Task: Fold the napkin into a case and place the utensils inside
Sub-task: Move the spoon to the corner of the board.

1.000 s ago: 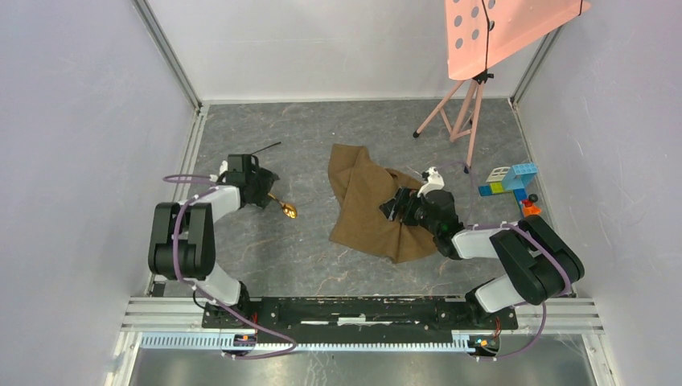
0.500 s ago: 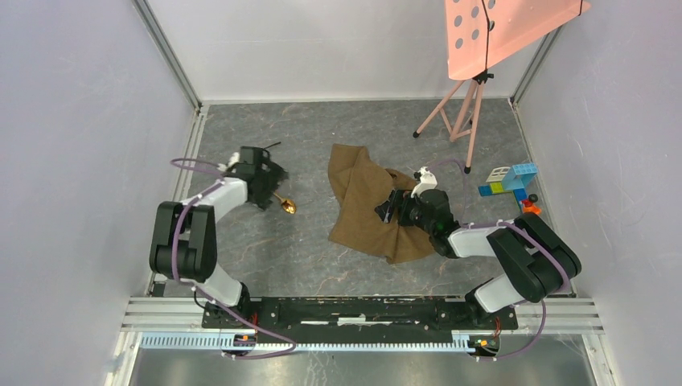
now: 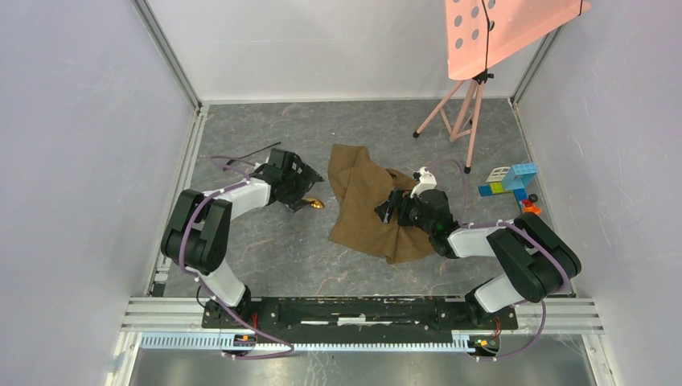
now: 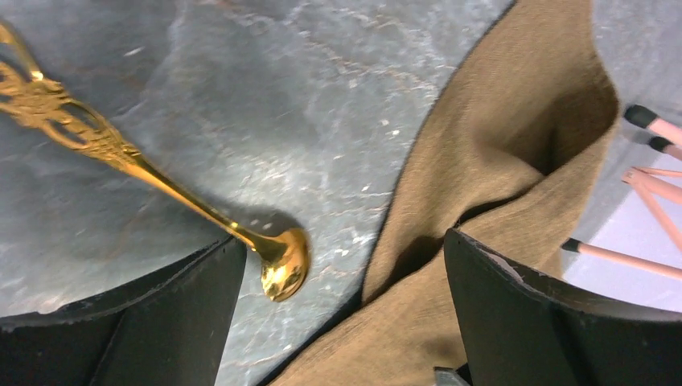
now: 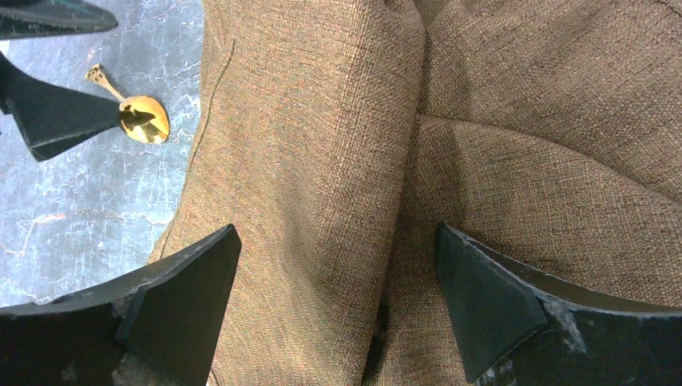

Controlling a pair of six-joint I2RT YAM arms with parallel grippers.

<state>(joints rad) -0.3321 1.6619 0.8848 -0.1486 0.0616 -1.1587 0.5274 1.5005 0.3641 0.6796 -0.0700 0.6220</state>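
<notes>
The brown napkin (image 3: 363, 205) lies crumpled and partly folded over itself at the table's middle. It also shows in the left wrist view (image 4: 499, 153) and fills the right wrist view (image 5: 338, 137). The gold spoon (image 3: 315, 203) lies flat on the table just left of the cloth, its bowl (image 4: 282, 264) beside my left finger. My left gripper (image 3: 308, 191) is open and empty over the spoon's bowl and the napkin's left edge. My right gripper (image 3: 388, 211) is open, low over the napkin's folds (image 5: 338, 233). The thin black utensil (image 3: 257, 150) lies behind the left arm.
A pink stand (image 3: 470, 104) stands at the back right; its legs show in the left wrist view (image 4: 647, 121). Coloured toy blocks (image 3: 511, 181) sit at the right, beside the right arm. White walls enclose the table.
My left gripper has swung right from the table's left side to the napkin's edge. The spoon now lies further right, near the cloth. The right gripper has stayed in place.
</notes>
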